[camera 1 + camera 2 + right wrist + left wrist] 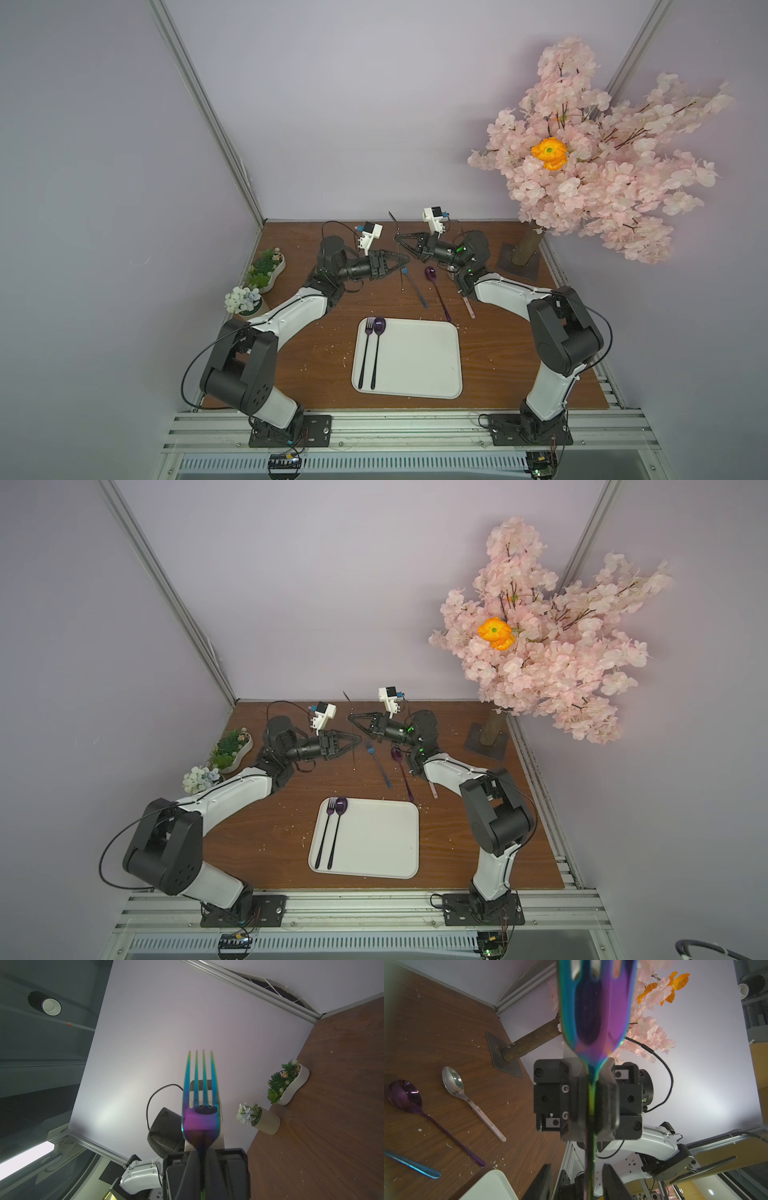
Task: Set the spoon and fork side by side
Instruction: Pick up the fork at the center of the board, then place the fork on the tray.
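Observation:
An iridescent fork (200,1105) stands upright above the back of the table, tines up, with my right gripper (397,239) shut on its neck. My left gripper (577,1182) is open. Its fingers (542,1184) straddle the fork's handle (402,278) lower down, with a gap on each side. A purple spoon (436,286) lies loose on the wood just right of the held fork. On the white tray (415,361) a dark fork (366,353) and a purple spoon (377,332) lie side by side along its left edge.
A blue fork (415,286) and a silver spoon with a pale handle (468,305) also lie behind the tray. Two small potted plants (266,270) stand at the table's left edge. A pink blossom tree on a metal base (517,262) fills the back right corner.

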Robot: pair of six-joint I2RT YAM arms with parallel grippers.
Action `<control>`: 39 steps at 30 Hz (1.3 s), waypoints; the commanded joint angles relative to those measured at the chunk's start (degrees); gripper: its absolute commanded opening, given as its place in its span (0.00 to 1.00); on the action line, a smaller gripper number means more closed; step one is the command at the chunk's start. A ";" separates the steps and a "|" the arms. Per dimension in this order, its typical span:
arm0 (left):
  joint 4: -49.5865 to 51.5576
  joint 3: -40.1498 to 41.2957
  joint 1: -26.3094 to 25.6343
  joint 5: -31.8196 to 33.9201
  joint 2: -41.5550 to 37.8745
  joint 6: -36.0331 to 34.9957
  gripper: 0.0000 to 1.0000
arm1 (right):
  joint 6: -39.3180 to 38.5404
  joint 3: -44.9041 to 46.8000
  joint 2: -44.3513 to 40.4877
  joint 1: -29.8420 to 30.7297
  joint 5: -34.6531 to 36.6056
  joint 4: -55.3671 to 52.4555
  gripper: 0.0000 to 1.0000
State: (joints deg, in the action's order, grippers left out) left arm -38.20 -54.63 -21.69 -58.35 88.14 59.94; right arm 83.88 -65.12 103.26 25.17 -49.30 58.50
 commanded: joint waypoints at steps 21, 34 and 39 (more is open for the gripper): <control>38.38 -5.27 -0.75 7.90 -5.48 -23.93 0.00 | -7.59 3.05 -4.61 -0.30 0.79 -9.13 0.34; 68.84 3.01 -24.41 39.58 -16.38 -16.18 0.00 | -49.63 3.06 -19.31 -8.45 24.38 -74.36 0.67; 69.40 8.29 -31.78 46.38 -19.63 -4.74 0.00 | -55.44 4.99 -21.41 -9.25 27.07 -78.53 0.67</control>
State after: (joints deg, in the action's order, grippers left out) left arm 28.03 -47.55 -51.53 -19.18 69.43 47.70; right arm 36.23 -61.32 83.33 15.97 -26.37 -11.97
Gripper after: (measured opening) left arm 0.060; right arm 0.669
